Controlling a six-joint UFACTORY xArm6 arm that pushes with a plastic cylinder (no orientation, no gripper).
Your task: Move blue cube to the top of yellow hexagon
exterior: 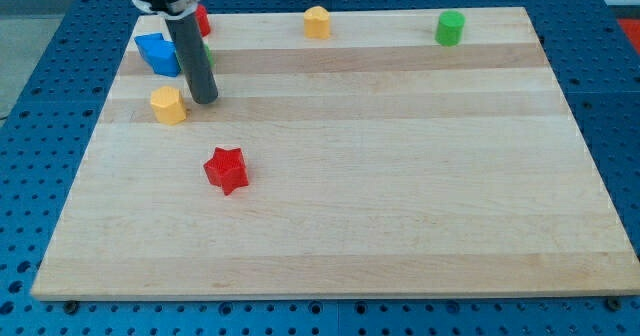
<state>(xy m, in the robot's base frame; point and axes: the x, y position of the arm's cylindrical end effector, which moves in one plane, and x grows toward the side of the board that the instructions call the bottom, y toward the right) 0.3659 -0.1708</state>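
Observation:
The blue cube lies near the board's upper left corner. A yellow hexagon-like block sits just below it, with a small gap between them. My tip rests on the board just right of the yellow block and below-right of the blue cube, touching neither. A second yellow block sits at the view's top centre; its shape is hard to make out.
A red star lies below my tip. A red block and a sliver of a green block are partly hidden behind the rod. A green cylinder stands at the top right. The wooden board rests on a blue perforated table.

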